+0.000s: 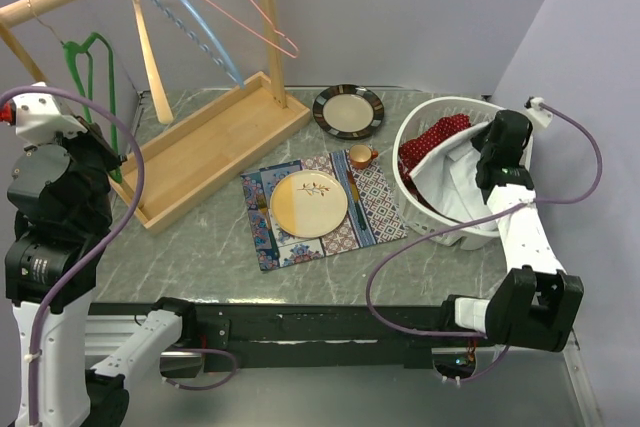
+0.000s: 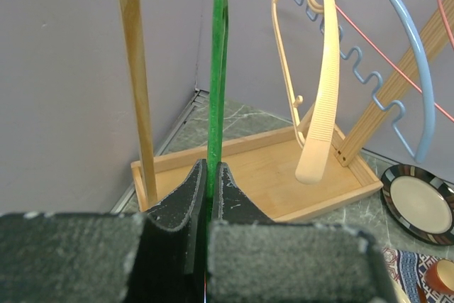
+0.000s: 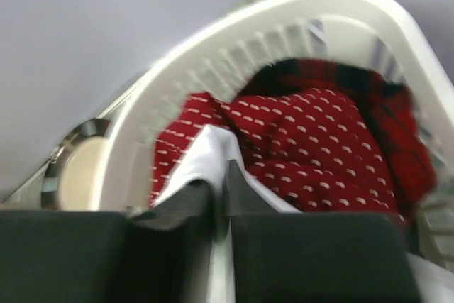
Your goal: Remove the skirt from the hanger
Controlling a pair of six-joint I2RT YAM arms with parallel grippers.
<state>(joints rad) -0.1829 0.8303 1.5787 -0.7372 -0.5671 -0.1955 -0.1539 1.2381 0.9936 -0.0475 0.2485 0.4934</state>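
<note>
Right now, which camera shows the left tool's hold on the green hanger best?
Left wrist: the green hanger runs edge-on between the left tool's closed fingers. Top external shows the hanger beside the left arm, which hides the grip. Right wrist shows none of it.

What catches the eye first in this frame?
At far left, the left gripper is clamped on a green plastic hanger at the wooden rack. At right, the right gripper pinches a white cloth in the white plastic laundry basket, next to a red white-dashed garment.
</note>
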